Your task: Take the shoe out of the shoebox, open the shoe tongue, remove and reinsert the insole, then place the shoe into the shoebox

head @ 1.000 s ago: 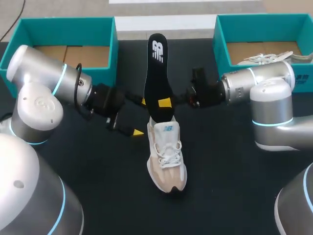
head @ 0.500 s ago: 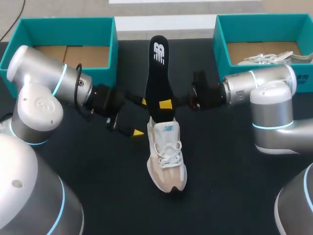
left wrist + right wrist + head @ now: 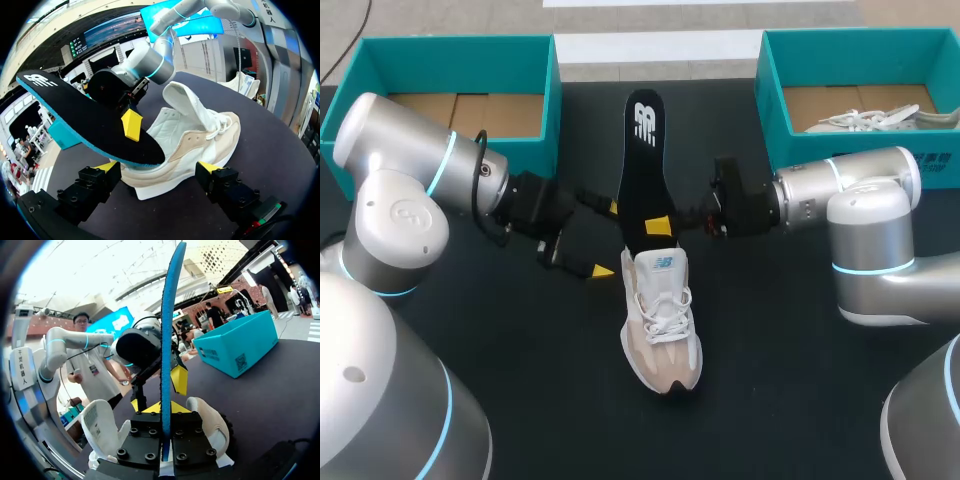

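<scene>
R hand [image 3: 655, 224] tight on insole [image 3: 640, 150]; L hand [image 3: 607, 238] spread

A black matte table [image 3: 520, 350] is carrying a beige-and-white lace-up sneaker [image 3: 662, 330] at frame centre, an open teal cardboard box [image 3: 550, 95] at upper left, and a second teal cardboard box [image 3: 766, 95] at upper right.
</scene>
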You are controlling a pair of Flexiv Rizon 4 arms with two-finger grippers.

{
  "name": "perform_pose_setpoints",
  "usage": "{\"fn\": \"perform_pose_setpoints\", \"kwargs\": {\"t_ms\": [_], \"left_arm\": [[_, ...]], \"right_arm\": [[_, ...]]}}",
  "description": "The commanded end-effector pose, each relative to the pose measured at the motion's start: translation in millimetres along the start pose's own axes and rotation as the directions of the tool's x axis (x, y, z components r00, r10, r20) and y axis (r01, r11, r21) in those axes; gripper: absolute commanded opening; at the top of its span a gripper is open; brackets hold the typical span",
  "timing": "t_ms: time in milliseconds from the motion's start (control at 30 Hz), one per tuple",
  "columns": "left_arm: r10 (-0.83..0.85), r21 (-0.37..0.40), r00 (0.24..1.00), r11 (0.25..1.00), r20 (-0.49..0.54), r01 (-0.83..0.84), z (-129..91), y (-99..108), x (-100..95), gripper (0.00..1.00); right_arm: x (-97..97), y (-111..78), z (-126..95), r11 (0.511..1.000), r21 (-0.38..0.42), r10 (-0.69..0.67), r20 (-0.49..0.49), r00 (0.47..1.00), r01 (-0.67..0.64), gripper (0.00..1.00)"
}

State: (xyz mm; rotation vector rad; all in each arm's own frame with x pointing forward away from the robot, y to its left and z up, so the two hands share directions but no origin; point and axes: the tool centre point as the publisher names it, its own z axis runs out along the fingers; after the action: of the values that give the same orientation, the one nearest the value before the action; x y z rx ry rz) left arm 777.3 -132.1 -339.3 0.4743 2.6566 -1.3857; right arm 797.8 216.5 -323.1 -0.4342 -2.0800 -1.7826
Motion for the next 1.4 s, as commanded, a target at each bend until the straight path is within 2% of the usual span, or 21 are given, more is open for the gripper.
{"fn": "perform_pose_setpoints", "kwargs": {"t_ms": [33, 333, 800, 933, 1033, 1100, 1167, 1300, 1400], "left_arm": [[0.0, -0.002, 1.0, 1.0, 0.0, 0.0, -0.2, -0.6, 0.4, 1.0], [0.0, -0.002, 1.0, 1.0, 0.0, 0.0, -0.2, -0.6, 0.4, 1.0], [0.0, -0.002, 1.0, 1.0, 0.0, 0.0, -0.2, -0.6, 0.4, 1.0], [0.0, -0.002, 1.0, 1.0, 0.0, 0.0, -0.2, -0.6, 0.4, 1.0], [0.0, -0.002, 1.0, 1.0, 0.0, 0.0, -0.2, -0.6, 0.4, 1.0], [0.0, -0.002, 1.0, 1.0, 0.0, 0.0, -0.2, -0.6, 0.4, 1.0], [0.0, -0.002, 1.0, 1.0, 0.0, 0.0, -0.2, -0.6, 0.4, 1.0], [0.0, -0.002, 1.0, 1.0, 0.0, 0.0, -0.2, -0.6, 0.4, 1.0], [0.0, -0.002, 1.0, 1.0, 0.0, 0.0, -0.2, -0.6, 0.4, 1.0]], "right_arm": [[-1.1, -7.5, -1.8, 1.0, 0.013, -0.001, 0.001, 1.0, 0.001, 0.0], [-3.9, -32.6, -3.5, 0.998, 0.038, 0.054, -0.006, 0.999, -0.053, 0.0], [11.0, -72.4, -3.8, 0.987, 0.068, 0.141, 0.028, 0.99, -0.142, 0.0], [12.2, -73.5, -3.4, 0.986, 0.074, 0.144, 0.033, 0.989, -0.146, 0.0], [10.5, -64.7, -1.6, 0.99, 0.067, 0.122, 0.032, 0.992, -0.123, 0.0], [10.2, -59.0, 0.5, 0.991, 0.069, 0.111, 0.028, 0.993, -0.112, 0.13], [9.9, -54.4, 2.0, 0.993, 0.066, 0.1, 0.024, 0.995, -0.101, 0.13], [11.7, -46.9, 4.7, 0.994, 0.065, 0.083, 0.013, 0.996, -0.084, 0.29], [12.5, -43.3, 5.7, 0.995, 0.066, 0.072, 0.009, 0.997, -0.072, 0.35]]}}
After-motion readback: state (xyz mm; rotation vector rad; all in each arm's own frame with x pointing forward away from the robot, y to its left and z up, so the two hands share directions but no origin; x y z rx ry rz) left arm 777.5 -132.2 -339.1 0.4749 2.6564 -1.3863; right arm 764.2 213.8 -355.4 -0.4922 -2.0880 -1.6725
